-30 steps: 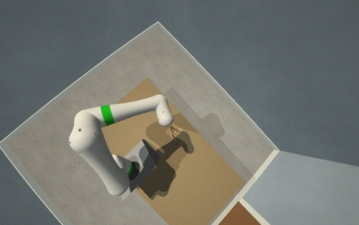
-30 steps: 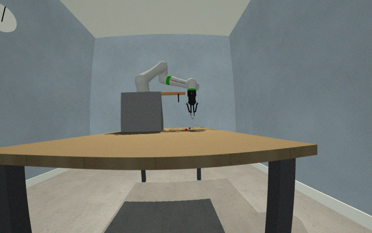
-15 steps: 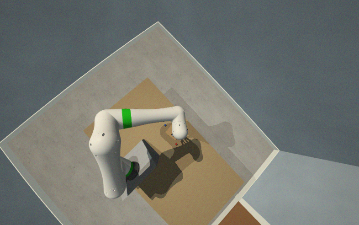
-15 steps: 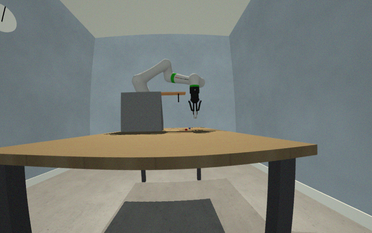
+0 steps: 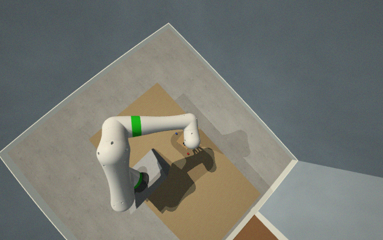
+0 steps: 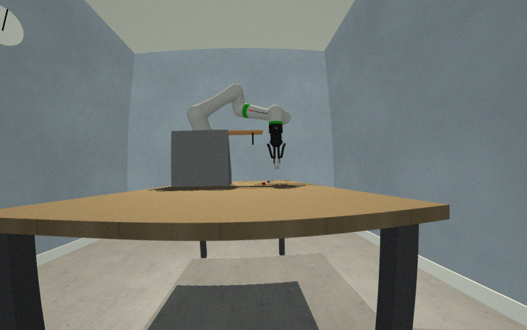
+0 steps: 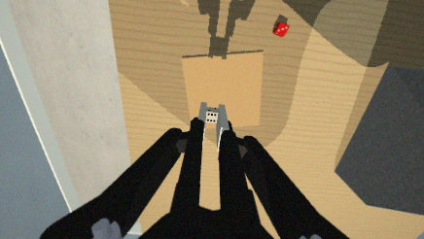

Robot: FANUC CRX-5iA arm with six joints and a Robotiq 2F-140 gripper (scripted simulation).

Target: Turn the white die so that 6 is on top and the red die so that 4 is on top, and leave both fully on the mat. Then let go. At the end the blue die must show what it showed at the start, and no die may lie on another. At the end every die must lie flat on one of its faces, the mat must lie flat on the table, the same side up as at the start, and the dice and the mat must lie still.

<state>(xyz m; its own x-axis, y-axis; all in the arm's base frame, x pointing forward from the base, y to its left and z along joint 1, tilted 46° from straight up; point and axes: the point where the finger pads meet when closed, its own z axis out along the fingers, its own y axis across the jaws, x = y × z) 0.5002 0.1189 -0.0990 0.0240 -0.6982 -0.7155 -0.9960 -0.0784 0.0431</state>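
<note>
wrist view, white die point(image 7: 211, 117) partly hidden by pincer point(image 7: 211, 113)
</note>
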